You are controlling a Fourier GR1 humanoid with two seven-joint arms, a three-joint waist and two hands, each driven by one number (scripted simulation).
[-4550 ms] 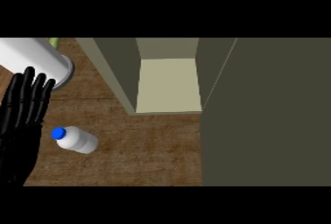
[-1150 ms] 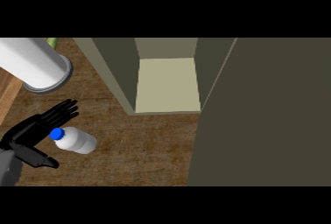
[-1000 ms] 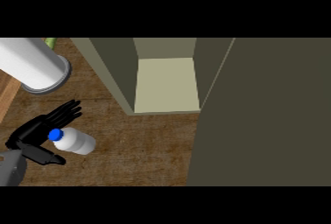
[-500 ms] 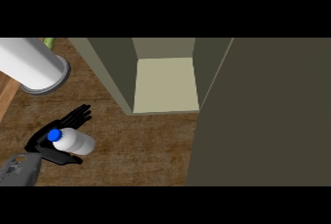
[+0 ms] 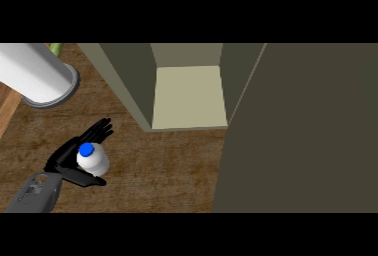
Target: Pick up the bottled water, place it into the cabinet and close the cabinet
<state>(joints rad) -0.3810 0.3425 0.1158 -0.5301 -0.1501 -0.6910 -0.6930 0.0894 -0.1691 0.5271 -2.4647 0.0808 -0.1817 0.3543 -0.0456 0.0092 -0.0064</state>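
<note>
Bottled water (image 5: 93, 161) sits between thumb and fingers of still-open left robot hand (image 5: 65, 159).

The cabinet (image 5: 127, 80) stands at the back of the bench (image 5: 170, 165) with its inner shelf (image 5: 188, 95) open to the front. Its door (image 5: 303, 130) swings out on the right of the opening and covers the whole right side of the bench. To the left of the cabinet and in front of it, the bottle (image 5: 93, 159) sits in the open left hand (image 5: 65, 159), which reaches around it from the left with fingers behind it and thumb before it, while farther back, left of the cabinet, a thick cylinder (image 5: 37, 72) crosses the bench's far corner.
</note>
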